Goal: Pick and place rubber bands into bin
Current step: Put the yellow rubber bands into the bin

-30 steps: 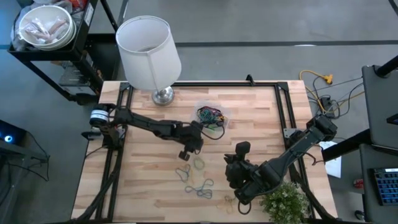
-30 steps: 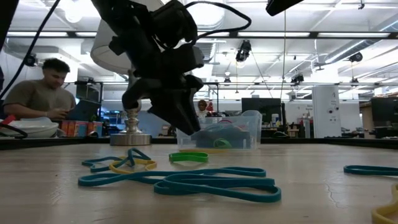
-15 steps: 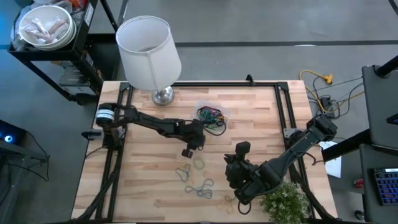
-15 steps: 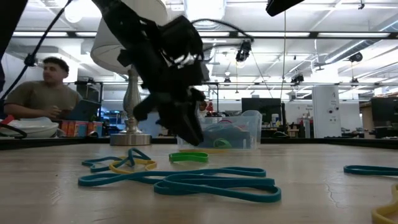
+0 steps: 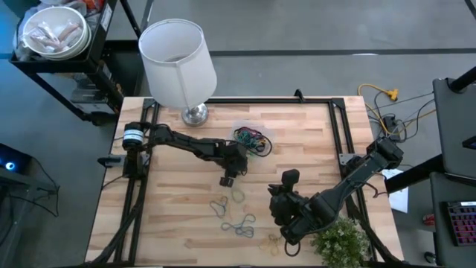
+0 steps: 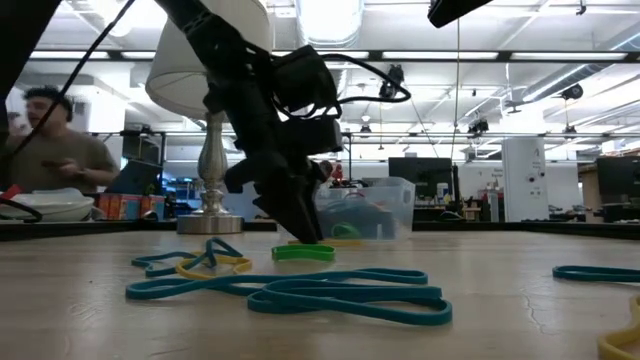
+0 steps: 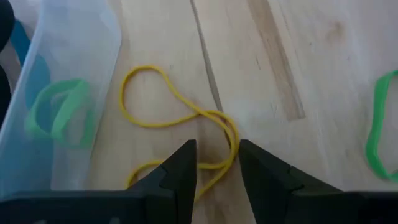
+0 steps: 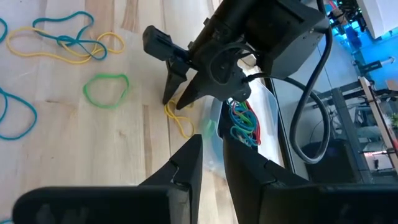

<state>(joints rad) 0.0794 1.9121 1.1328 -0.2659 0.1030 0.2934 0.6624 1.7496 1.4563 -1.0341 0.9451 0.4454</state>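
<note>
Straddling a yellow band (image 7: 180,118), the left gripper (image 7: 214,163) gapes beside the bin (image 7: 56,93).

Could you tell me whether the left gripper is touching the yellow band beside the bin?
Cannot tell: the left wrist view shows the left gripper straddling the yellow band, contact unclear.

The bin (image 7: 56,93) runs off frame (its contents blur through the wall).

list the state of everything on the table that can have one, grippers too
left gripper: open, fingers down astride a yellow rubber band beside the bin
right gripper: raised near the table's front, holding nothing
bin: upright, no lid, tangle of coloured bands inside
loose rubber bands: lying flat on the table
green rubber band: flat, apart from the others
lamp: upright at the table's back edge
</note>
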